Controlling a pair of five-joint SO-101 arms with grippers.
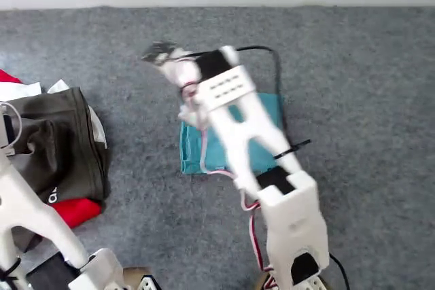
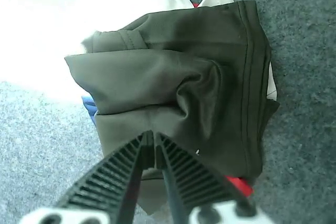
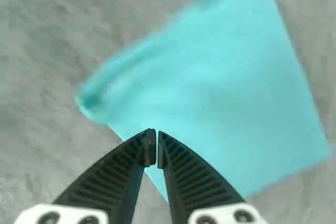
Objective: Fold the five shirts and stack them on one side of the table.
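Left gripper (image 2: 154, 139) and right gripper (image 3: 151, 148) pressed together, empty; I judge the folded teal shirt (image 3: 220, 87) awaits the 9 o'clock pile (image 1: 61, 140).

Mid-table, the teal shirt (image 1: 192, 149) lies folded flat. Far left, a rumpled olive shirt (image 1: 68, 137) tops the heap, with a red shirt (image 1: 75, 211) and a white shirt (image 1: 20, 91) peeking out beneath.

No legible text or signs, except part of a white printed word on the olive shirt.
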